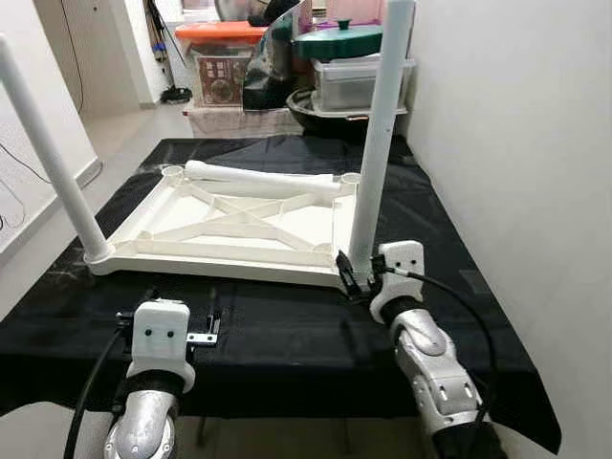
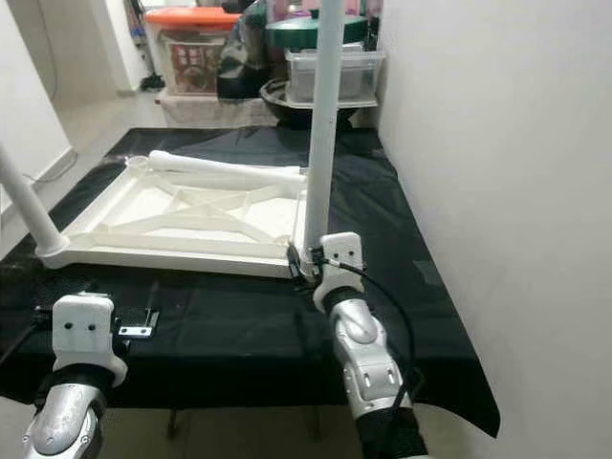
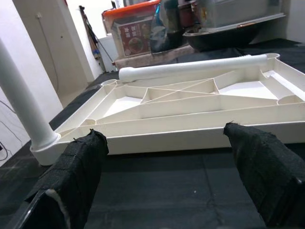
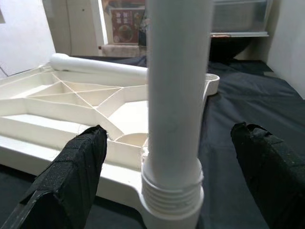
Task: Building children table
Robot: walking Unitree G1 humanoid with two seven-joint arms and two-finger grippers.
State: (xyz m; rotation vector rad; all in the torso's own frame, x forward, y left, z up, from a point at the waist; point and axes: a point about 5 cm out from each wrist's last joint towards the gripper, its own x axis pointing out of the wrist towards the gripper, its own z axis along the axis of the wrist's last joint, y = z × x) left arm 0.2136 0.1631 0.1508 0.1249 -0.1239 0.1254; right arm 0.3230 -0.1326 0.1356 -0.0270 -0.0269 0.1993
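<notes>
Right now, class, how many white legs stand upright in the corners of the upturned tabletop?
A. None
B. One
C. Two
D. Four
C: one upright leg stands at the near right corner of the tabletop, another upright leg at the near left, while a loose leg lies flat across its far side.

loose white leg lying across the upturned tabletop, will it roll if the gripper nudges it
Probably: the loose leg is a smooth round tube resting on the tabletop's ribs. The raised rim might stop it. It looks like hollow plastic, so likely light and stiff.
</notes>
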